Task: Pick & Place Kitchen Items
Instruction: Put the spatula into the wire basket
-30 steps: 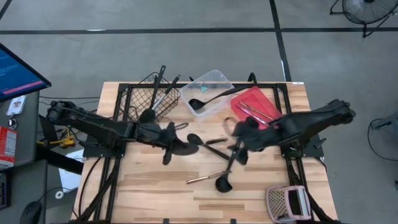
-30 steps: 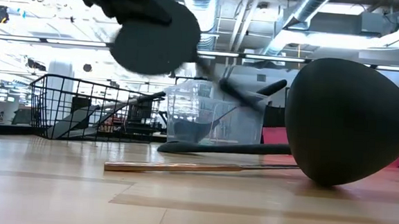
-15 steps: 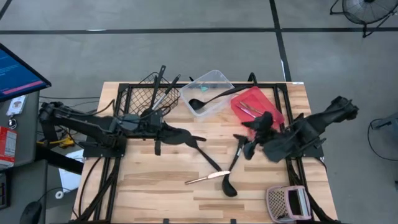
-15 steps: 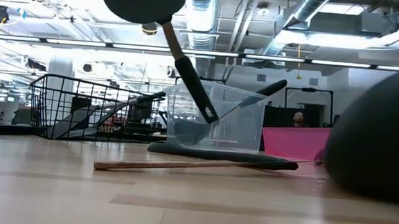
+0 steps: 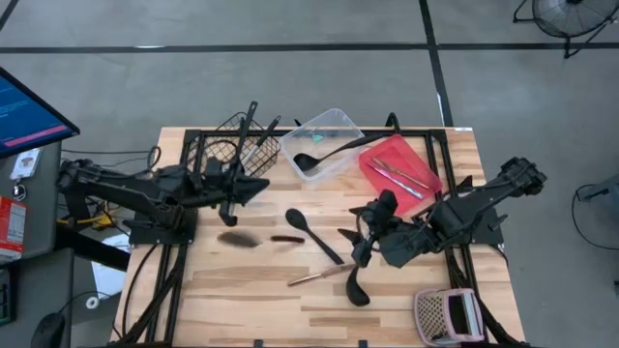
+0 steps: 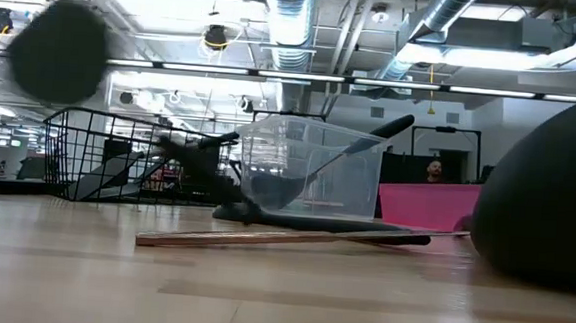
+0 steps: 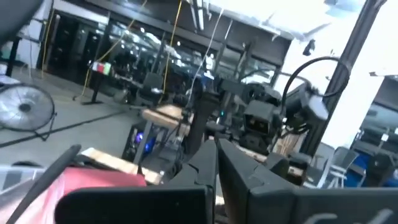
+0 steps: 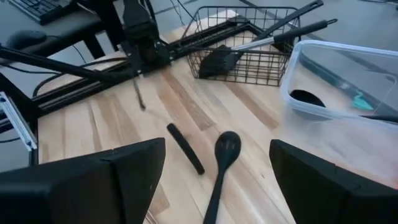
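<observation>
right gripper: fingers spread, empty | black plastic spoon: just left, frame centre, handle diagonal toward it | left gripper: pressed together, farther

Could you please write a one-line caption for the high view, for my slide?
Left gripper beside the wire basket, open right gripper near the black spoon on the wooden table.

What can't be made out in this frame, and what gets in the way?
- Left gripper: motion-blurred in the high view; its grip is unreadable, and the left wrist view faces the room.
- Smeared dark utensil: high view, shape lost to blur.
- Big black rounded shape: low view, cut off by the picture's edge.
- Contents of the red tray: thin silver and copper-coloured pieces, too small to identify.
</observation>
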You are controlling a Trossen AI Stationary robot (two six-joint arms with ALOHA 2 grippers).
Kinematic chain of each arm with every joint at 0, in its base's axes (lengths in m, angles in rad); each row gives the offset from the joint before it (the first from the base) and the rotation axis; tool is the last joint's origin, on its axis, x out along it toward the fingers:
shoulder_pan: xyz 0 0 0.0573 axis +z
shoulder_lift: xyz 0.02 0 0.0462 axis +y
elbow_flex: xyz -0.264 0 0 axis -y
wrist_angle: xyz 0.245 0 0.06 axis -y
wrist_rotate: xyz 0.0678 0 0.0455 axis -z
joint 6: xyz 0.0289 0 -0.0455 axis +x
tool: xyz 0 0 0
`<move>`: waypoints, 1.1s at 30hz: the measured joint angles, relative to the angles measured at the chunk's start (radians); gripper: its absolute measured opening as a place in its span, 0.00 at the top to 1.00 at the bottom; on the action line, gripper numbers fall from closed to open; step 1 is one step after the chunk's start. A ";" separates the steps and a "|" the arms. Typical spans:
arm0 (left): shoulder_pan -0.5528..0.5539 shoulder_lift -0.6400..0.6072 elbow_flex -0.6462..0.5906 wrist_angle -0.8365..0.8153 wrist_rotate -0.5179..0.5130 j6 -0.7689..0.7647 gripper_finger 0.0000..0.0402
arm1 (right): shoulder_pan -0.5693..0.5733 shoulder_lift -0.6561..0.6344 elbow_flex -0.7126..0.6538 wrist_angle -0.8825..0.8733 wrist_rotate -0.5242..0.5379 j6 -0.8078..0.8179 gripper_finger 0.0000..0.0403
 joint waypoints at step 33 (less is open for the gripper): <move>-0.177 0.454 -0.002 -0.440 0.229 -0.006 0.30 | 0.099 -0.065 0.000 -0.293 -0.133 0.230 0.29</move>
